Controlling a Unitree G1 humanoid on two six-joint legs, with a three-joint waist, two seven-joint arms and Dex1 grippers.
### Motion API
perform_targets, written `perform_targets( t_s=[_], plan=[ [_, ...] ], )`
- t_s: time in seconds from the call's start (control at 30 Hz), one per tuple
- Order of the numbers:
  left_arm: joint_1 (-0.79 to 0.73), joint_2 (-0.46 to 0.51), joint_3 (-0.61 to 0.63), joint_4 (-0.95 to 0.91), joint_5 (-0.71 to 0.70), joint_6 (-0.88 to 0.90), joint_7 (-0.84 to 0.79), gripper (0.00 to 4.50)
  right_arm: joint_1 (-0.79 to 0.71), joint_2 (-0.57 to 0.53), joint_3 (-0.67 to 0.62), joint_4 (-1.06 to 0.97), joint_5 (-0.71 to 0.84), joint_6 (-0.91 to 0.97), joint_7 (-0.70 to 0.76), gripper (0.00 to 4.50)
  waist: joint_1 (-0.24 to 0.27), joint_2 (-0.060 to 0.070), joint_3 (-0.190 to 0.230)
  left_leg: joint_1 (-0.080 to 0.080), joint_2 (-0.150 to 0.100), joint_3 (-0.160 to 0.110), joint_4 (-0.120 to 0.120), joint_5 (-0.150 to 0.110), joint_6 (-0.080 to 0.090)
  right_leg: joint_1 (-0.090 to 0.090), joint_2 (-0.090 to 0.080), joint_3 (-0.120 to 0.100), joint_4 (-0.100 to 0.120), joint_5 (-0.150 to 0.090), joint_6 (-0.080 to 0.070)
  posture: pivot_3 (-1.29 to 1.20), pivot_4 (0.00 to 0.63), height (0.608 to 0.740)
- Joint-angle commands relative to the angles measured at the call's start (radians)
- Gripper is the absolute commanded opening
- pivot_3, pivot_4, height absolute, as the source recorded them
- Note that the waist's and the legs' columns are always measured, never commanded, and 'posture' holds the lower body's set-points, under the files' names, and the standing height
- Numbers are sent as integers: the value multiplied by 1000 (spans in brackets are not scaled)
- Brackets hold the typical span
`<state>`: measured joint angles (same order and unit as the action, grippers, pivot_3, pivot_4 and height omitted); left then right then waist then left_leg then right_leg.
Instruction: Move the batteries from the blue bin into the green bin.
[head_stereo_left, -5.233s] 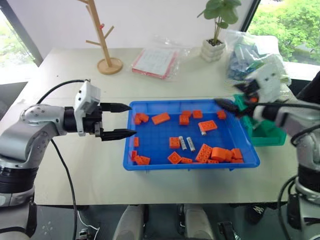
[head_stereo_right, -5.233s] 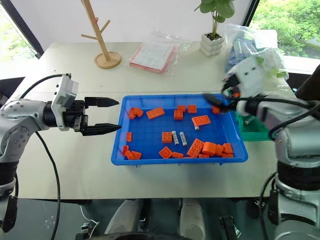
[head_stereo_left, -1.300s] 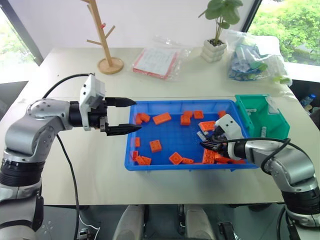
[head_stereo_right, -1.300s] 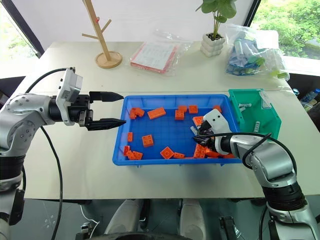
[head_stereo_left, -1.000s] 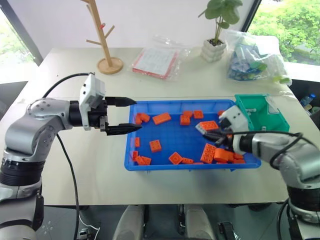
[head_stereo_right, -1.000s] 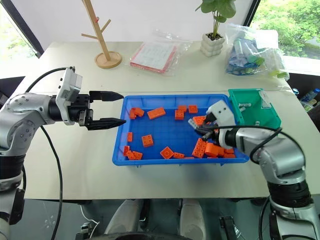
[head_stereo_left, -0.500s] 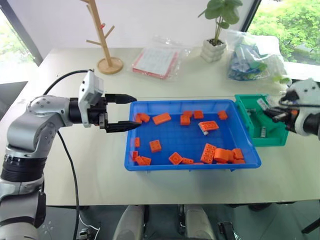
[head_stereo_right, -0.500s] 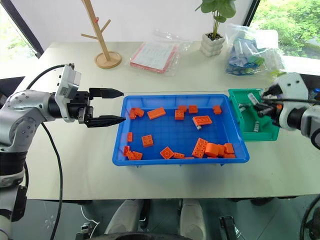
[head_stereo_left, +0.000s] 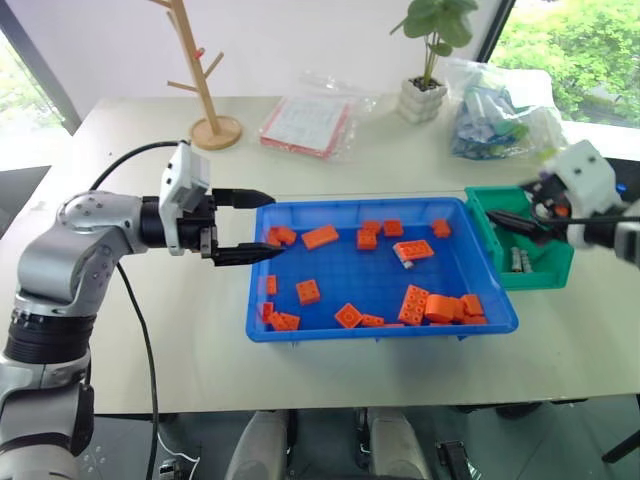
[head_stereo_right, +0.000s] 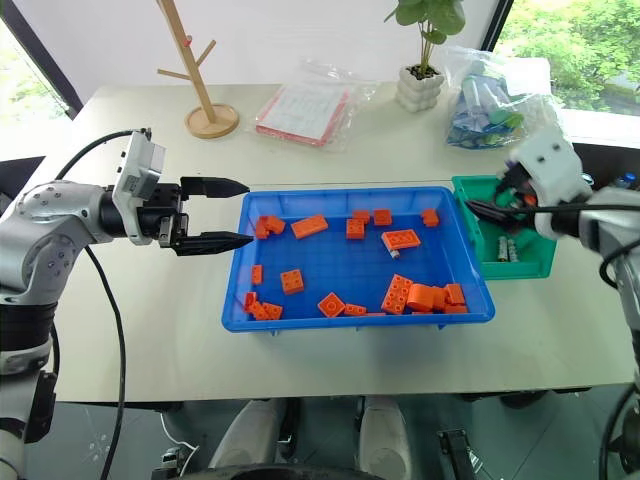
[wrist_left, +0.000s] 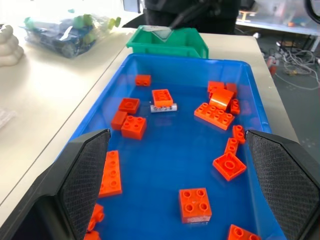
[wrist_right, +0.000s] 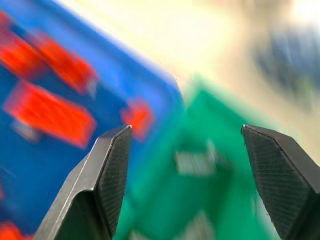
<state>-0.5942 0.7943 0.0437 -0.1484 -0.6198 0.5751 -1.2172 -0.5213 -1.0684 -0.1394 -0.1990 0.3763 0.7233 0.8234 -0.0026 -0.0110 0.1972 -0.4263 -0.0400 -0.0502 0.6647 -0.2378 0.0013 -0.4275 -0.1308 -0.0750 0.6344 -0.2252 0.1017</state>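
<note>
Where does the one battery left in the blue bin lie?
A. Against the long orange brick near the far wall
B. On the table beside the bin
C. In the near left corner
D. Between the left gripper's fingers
A: the battery lies against the long orange brick near the far wall of the blue bin.

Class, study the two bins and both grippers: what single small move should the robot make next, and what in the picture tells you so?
Probably swing the right gripper, open and empty over the green bin, back over the blue bin toward the battery lying beside an orange brick. Several batteries already lie in the green bin.
</note>
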Motion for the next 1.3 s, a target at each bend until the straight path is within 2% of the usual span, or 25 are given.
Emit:
perform_targets(
  t_s=[0.03,0.13,0.17,0.27,0.37,0.53,0.7,1.03,1.07,1.13,1.3],
  plan=[
    [-23,3,15,-11,3,-15,6,4500,-104,26,118,56,-9,-120,167,3543,-5,0,0,0,0,-1,0,0,0,0,0,0,0,0,0,0,150,692],
    [-26,-1,15,-14,2,-15,13,4500,-215,93,243,186,-68,-203,264,4346,-9,-2,0,0,0,-1,0,0,0,0,0,0,0,0,0,0,150,692],
    [-23,-1,17,-18,1,-15,15,4500,-243,112,277,234,-106,-243,277,4432,-10,-2,1,0,0,-1,0,0,0,0,0,0,0,0,0,0,150,692],
    [-15,1,24,-31,-4,-12,23,4500,-298,146,365,362,-188,-366,362,4432,-8,-1,1,-1,-1,-1,0,0,0,0,0,0,0,0,0,0,150,692],
    [12,13,45,-62,-14,-3,38,4500,-334,167,450,515,-265,-568,501,4432,-9,-2,1,-1,-1,-1,0,0,0,0,0,0,0,1,1,0,150,692],
    [41,29,74,-95,-26,13,62,4500,-400,218,495,732,-338,-743,615,4432,-12,-1,1,0,-1,0,0,1,-1,0,0,0,0,1,2,0,150,692],
    [62,34,90,-120,-35,23,81,4500,-458,275,506,925,-428,-899,588,4432,-13,-1,1,0,-1,-1,0,1,-2,0,0,0,0,1,2,0,150,692],
    [65,35,90,-137,-47,35,107,4500,-519,348,494,1151,-514,-1036,536,4432,-12,-1,1,0,-1,-1,0,2,-4,0,1,1,1,1,2,0,150,692],
    [61,35,87,-135,-47,34,107,4500,-524,355,490,1166,-518,-1039,525,4055,-13,-1,1,0,-1,-1,0,2,-4,0,1,1,1,1,2,0,150,692],
    [52,34,83,-130,-47,33,106,4500,-529,359,483,1181,-518,-1048,530,3636,-14,-1,1,0,-1,-1,0,2,-4,0,1,2,1,1,2,0,150,692],
    [45,32,78,-124,-46,30,105,4500,-525,341,461,1140,-495,-1037,574,1149,-14,-1,1,0,-1,-1,0,2,-4,0,1,2,1,1,2,0,150,692]
  ],
)
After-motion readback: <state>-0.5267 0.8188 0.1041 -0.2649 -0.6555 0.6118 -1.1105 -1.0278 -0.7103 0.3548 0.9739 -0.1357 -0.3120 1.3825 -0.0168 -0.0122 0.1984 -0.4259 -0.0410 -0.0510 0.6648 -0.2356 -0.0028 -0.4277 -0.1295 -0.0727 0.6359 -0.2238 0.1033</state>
